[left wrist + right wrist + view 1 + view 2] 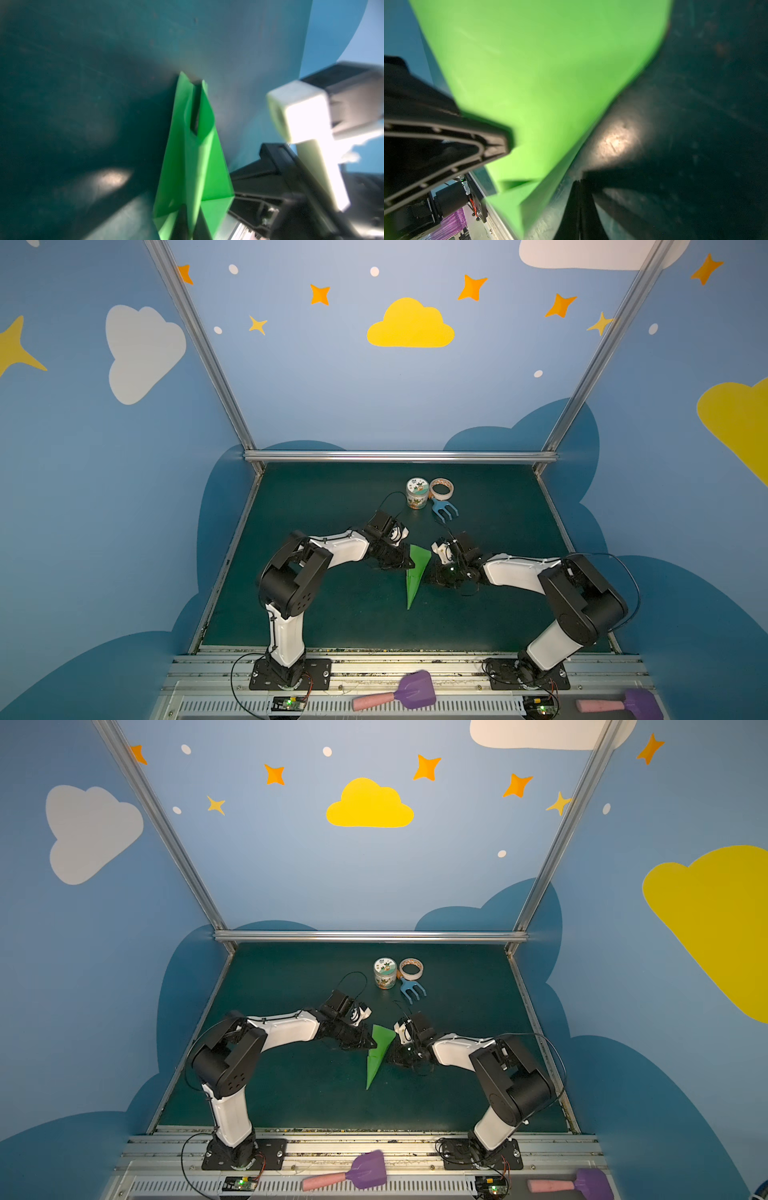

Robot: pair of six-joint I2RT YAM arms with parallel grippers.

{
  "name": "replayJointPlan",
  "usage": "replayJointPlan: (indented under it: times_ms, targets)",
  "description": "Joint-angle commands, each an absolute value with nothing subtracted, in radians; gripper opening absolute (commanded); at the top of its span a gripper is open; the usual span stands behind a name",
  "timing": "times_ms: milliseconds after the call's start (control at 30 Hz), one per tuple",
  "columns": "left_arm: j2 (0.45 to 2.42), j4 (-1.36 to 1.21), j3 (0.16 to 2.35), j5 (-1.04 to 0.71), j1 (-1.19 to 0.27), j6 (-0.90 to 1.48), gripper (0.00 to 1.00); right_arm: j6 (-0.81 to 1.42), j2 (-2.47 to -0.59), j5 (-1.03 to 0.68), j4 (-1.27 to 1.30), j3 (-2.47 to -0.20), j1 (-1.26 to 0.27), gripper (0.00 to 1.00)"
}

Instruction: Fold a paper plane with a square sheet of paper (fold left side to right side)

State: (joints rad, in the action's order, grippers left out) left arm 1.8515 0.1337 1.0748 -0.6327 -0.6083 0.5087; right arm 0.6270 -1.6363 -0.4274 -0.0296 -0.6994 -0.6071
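Note:
The square sheet of paper is folded into a slim bright green paper plane (pixel 415 572) (pixel 379 1052). It sits mid-table with its point toward the front edge and its wide end raised. My left gripper (pixel 410 563) (pixel 373 1044) is shut on the plane's upright centre ridge. In the left wrist view the ridge (pixel 193 155) stands pinched at that gripper (pixel 192 224). My right gripper (pixel 431 577) (pixel 392 1057) is shut with nothing in it, tips down on the mat just right of the plane. The right wrist view shows it (pixel 579 207) beside the green flap (pixel 539 72).
A small printed jar (pixel 417 492), a tape roll (pixel 441 488) and a blue toy rake (pixel 445 511) stand at the back centre of the dark green mat (pixel 332 614). Two purple toy shovels (pixel 399 695) (pixel 623 703) lie on the front rail, and metal frame posts bound the table.

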Motion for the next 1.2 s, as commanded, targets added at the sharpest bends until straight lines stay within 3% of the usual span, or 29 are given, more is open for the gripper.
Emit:
replayJointPlan:
  times_ms: [0,167,333,700,733,800,933,1167]
  targets:
    - [1.761,0.141,1.059,-0.466,-0.619,0.531,0.03,0.599,-1.635,-0.393,-0.109,-0.710,-0.599,0.02]
    - [1.672,0.375,1.122,-0.126,-0.668,0.452,0.03,0.590,-1.547,-0.390,-0.167,-0.702,-0.589,0.03]
    - [1.715,0.563,1.206,0.125,-0.740,0.385,0.03,0.609,-1.487,-0.396,-0.178,-0.679,-0.589,0.03]
    - [1.839,0.606,1.230,0.247,-0.816,0.397,0.04,0.614,-1.459,-0.402,-0.180,-0.642,-0.600,0.03]
    - [1.844,0.607,1.230,0.247,-0.821,0.399,0.06,0.612,-1.459,-0.401,-0.180,-0.643,-0.601,0.03]
    - [1.851,0.603,1.232,0.245,-0.829,0.407,0.23,0.611,-1.459,-0.401,-0.179,-0.641,-0.600,0.03]
    - [1.849,0.599,1.232,0.253,-0.846,0.424,0.43,0.608,-1.460,-0.401,-0.178,-0.639,-0.600,0.03]
    - [1.845,0.578,1.235,0.209,-0.856,0.449,0.58,0.604,-1.486,-0.400,-0.164,-0.642,-0.599,0.03]
